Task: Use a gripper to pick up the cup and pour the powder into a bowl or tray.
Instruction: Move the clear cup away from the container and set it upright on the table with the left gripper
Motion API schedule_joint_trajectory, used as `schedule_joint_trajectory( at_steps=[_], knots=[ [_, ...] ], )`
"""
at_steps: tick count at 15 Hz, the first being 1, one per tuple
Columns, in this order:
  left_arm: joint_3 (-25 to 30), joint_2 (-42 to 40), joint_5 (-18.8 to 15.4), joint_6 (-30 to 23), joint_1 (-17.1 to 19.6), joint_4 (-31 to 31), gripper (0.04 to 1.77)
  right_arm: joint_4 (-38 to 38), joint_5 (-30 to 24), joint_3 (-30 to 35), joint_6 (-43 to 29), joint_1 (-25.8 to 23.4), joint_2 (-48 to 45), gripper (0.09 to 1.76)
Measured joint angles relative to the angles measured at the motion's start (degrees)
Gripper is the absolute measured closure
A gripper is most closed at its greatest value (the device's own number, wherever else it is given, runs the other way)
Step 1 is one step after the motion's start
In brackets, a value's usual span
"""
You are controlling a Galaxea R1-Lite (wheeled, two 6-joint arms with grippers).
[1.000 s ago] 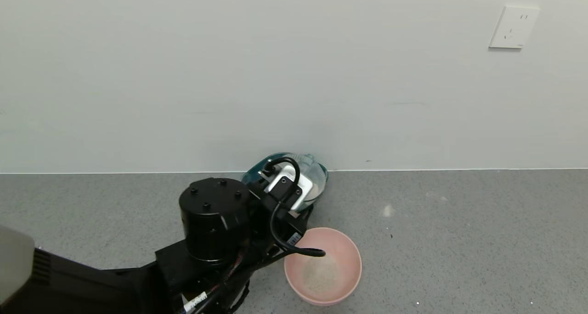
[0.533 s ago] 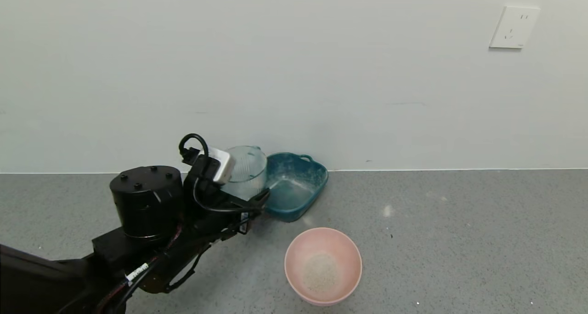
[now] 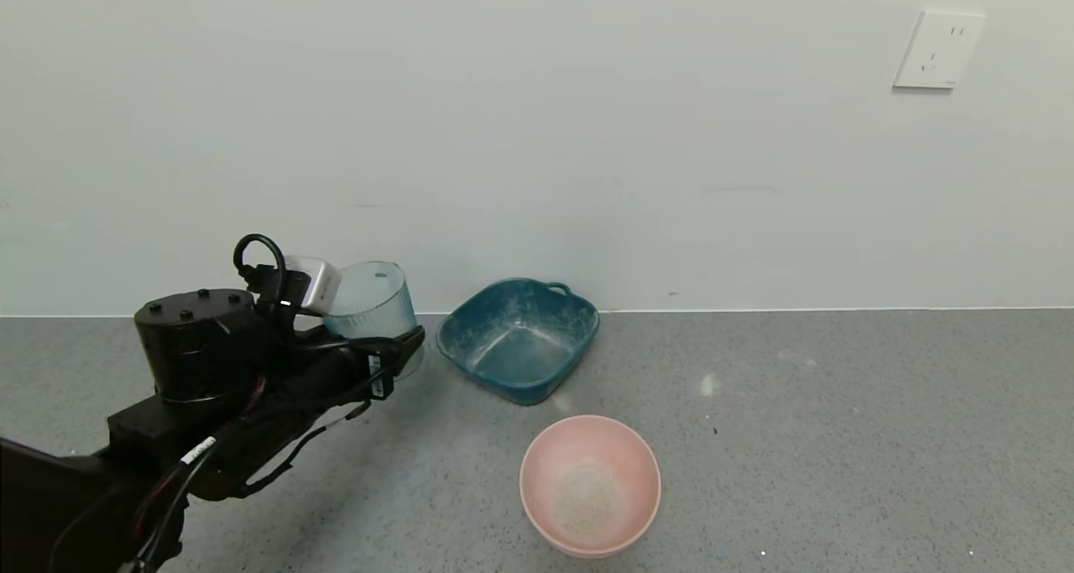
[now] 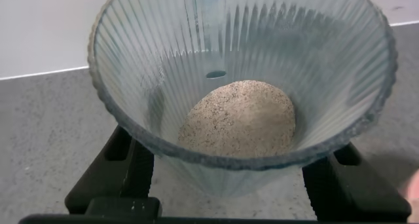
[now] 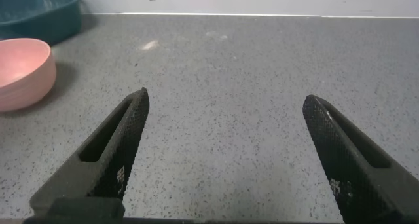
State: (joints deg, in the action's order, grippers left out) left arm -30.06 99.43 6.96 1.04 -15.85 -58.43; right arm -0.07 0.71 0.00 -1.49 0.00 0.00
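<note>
Cup (image 3: 372,303) held upright, pinched in left end effector (image 3: 394,351), now well left of teal tray (image 3: 518,341) and pink bowl (image 3: 590,483). Powder (image 4: 239,119) left in cup bottom; small heap seen in bowl. One second ago cup was tipped near bowl and tray; since then carried left and righted. Pour judged paused or finished. Right end effector (image 5: 226,152) spread, idle above counter (image 3: 839,439).

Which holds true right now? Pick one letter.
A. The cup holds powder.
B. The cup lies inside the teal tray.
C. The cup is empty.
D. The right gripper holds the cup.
A: the left wrist view shows powder piled in the bottom of the cup, which the left gripper holds.
</note>
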Motion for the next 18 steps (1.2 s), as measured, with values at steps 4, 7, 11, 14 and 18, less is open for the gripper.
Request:
schedule_joint_trajectory(
  at_steps=[4, 7, 11, 14, 18],
  knots=[
    [-0.3, 1.8, -1.9, -1.0, 5.0, -0.1, 0.52, 0.0, 0.0, 0.0, 0.0, 0.0, 0.0, 0.14],
    [-1.4, 3.7, -2.2, -1.4, 7.3, -0.4, 0.53, 0.0, 0.0, 0.0, 0.0, 0.0, 0.0, 0.14],
    [-3.6, 7.4, -3.5, -1.7, 9.0, -0.6, 0.53, 0.0, 0.0, 0.0, 0.0, 0.0, 0.0, 0.14],
    [-6.0, 10.4, -3.7, -1.8, 10.3, -0.3, 0.53, 0.0, 0.0, 0.0, 0.0, 0.0, 0.0, 0.14],
    [-9.0, 14.9, -3.8, -1.8, 12.3, -0.2, 0.53, 0.0, 0.0, 0.0, 0.0, 0.0, 0.0, 0.14]
  ],
)
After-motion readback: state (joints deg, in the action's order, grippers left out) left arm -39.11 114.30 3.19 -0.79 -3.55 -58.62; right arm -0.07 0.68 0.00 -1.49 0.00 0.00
